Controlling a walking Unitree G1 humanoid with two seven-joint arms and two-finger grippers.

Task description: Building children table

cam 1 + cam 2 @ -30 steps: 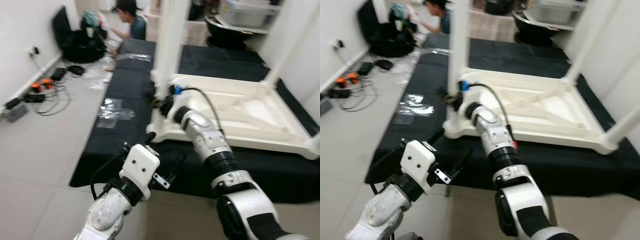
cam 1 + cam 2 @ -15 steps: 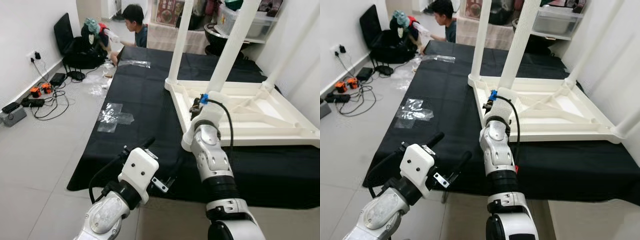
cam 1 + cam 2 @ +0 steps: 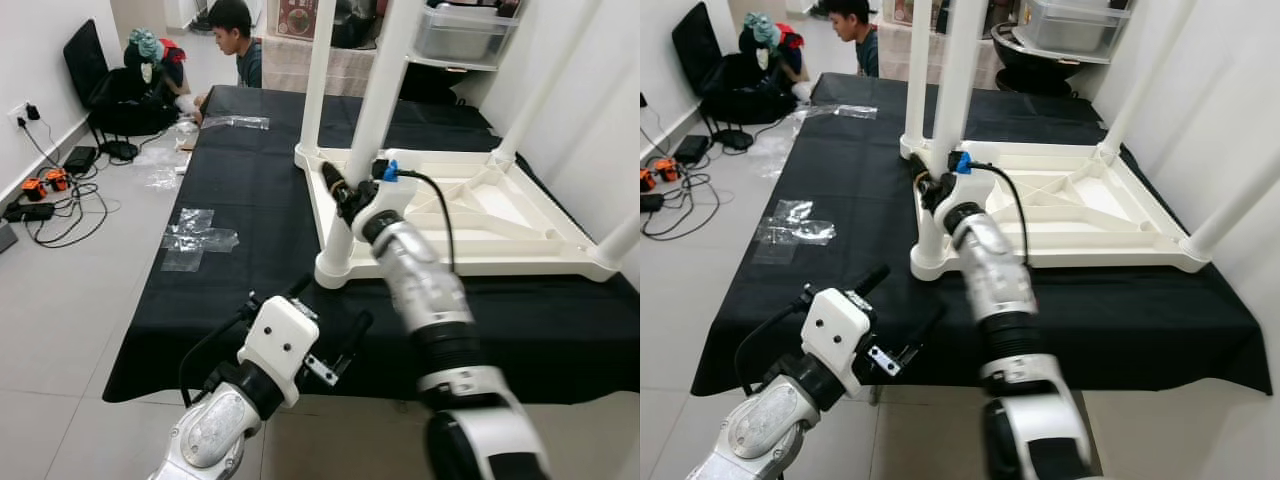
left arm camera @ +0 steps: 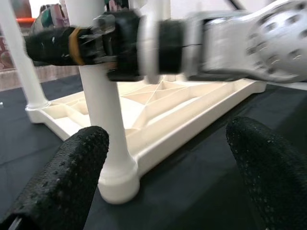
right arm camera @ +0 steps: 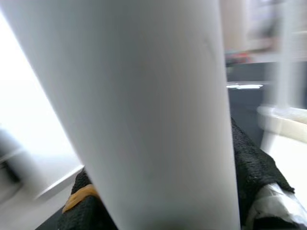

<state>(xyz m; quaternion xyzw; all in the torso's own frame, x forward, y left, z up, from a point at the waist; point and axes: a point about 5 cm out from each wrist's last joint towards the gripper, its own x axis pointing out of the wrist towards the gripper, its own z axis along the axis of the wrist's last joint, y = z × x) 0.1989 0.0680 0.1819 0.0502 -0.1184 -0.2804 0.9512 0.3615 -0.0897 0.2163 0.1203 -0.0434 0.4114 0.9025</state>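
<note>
The white children's table lies upside down on a black cloth, its legs pointing up. My right gripper is at the near left leg, a bit above the leg's foot. Its black fingers sit on either side of the white leg, shut on it. In the left wrist view one right finger crosses the leg. My left gripper hangs open and holds nothing, low by the cloth's front edge and pointing at that leg.
A person sits on the floor at the far end beside a black chair with bags. Cables and plugs lie along the left wall. Clear plastic wrap rests on the cloth. A white wall stands close on the right.
The head camera has swung and steadied. My right gripper now sits higher against the near left leg. The left arm stays in the same pose.
</note>
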